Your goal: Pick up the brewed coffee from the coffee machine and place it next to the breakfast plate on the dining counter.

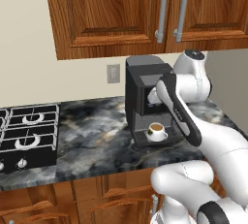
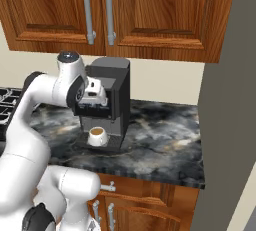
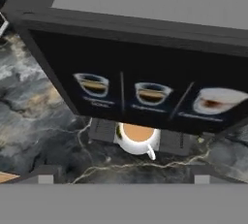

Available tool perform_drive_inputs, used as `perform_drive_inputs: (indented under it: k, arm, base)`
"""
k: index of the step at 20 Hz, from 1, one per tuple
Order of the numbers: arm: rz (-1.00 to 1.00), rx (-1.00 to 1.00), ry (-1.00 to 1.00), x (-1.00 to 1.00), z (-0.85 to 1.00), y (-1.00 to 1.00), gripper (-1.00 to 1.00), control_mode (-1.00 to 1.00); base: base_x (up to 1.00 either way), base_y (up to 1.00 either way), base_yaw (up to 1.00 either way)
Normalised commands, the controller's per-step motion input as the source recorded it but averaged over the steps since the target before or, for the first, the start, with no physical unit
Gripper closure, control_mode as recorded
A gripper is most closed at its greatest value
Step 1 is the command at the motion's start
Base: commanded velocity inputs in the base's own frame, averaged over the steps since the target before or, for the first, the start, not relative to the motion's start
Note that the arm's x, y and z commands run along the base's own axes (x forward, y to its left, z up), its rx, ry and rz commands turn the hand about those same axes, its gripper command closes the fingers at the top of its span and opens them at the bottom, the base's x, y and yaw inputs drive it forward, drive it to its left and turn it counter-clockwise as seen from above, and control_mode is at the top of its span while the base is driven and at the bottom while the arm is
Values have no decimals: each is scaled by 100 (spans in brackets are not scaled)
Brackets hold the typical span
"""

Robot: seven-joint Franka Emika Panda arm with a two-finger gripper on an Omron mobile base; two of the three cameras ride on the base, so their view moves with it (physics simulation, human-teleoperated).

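The brewed coffee (image 1: 156, 131) (image 2: 97, 136) (image 3: 137, 138) is a small white cup of brown liquid. It stands on the drip tray of the black coffee machine (image 1: 144, 76) (image 2: 116, 90) (image 3: 145, 63), under the spout. My gripper (image 1: 154, 96) (image 2: 93, 96) (image 3: 124, 175) hovers in front of the machine's front panel, above the cup and apart from it. It is open, its fingertips (image 3: 46, 173) far apart with nothing between them. The breakfast plate and the dining counter are out of view.
The machine stands on a dark marble kitchen counter (image 1: 92, 131) (image 2: 160, 135). A gas stove (image 1: 26, 133) lies to the left. Wooden wall cabinets (image 1: 121, 9) (image 2: 150, 10) hang above the machine. A tall grey panel (image 2: 230, 105) bounds the counter on the right.
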Motion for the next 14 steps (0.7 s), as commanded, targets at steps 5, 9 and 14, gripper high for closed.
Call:
perform_drive_inputs:
  k: [5,9,14]
  arm:
    - [18,2,-11,-5,-64,-31,-100,-100]
    - [19,0,-3,0,-77,-19,-100,-100]
    - [17,1,0,0,-45,-19,-100,-100]
  base:
    - [0,0,0]
    - [0,0,0]
    - [0,0,0]
